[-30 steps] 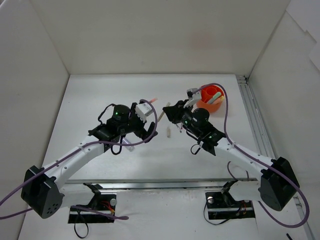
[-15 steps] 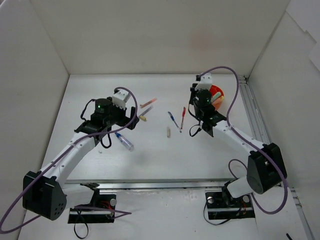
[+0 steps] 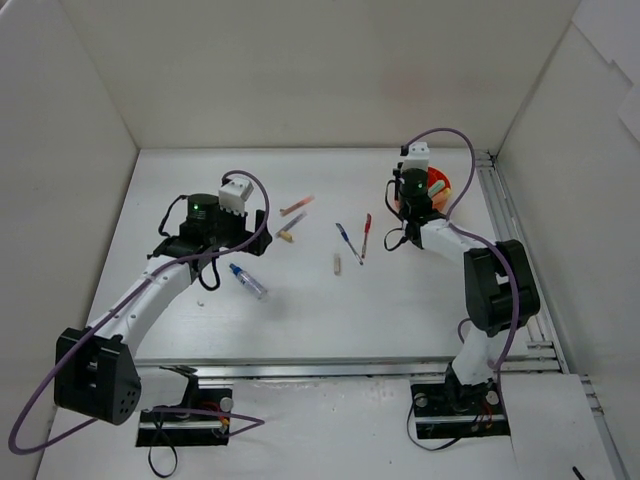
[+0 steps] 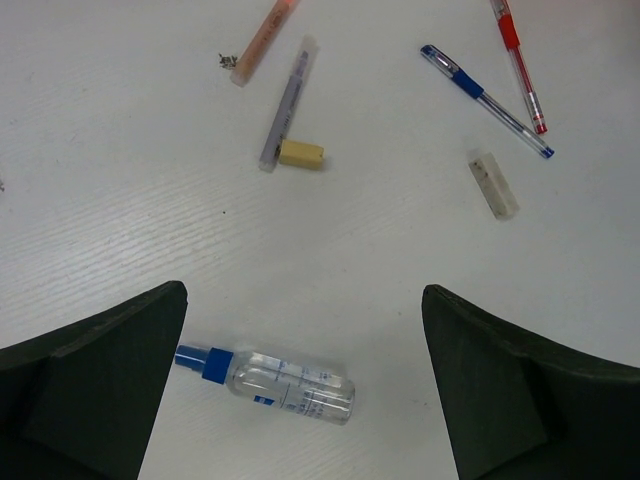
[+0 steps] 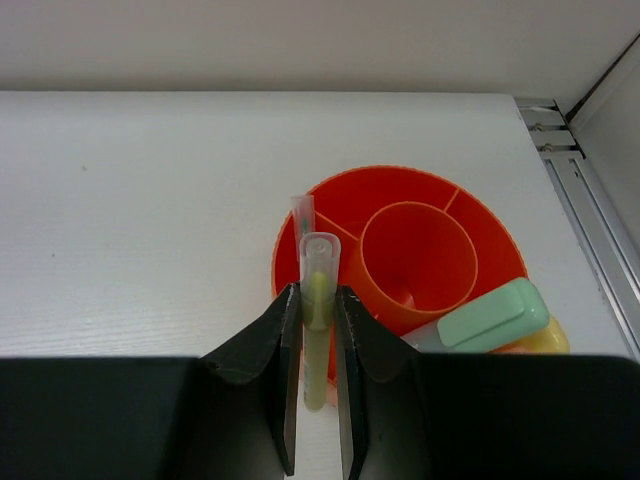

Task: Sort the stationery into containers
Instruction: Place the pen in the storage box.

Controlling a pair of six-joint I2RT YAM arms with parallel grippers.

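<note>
The right jaws pinched a slim yellow-green highlighter (image 5: 318, 295) with clear cap, its capped end over the rim of the round orange plastic divided pot (image 5: 475, 228), likely for dropping into a compartment. The right arm (image 3: 445, 238) stretched far forward; the left jaws hung spread above a blue-capped clear tube (image 4: 285, 380) on the desk (image 4: 130, 200).

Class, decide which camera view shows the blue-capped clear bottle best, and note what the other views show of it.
The left wrist view: the bottle lies close and unobstructed, its blue cap and clear body distinct. The top external view shows the bottle whole but small. The right wrist view does not show it.
</note>
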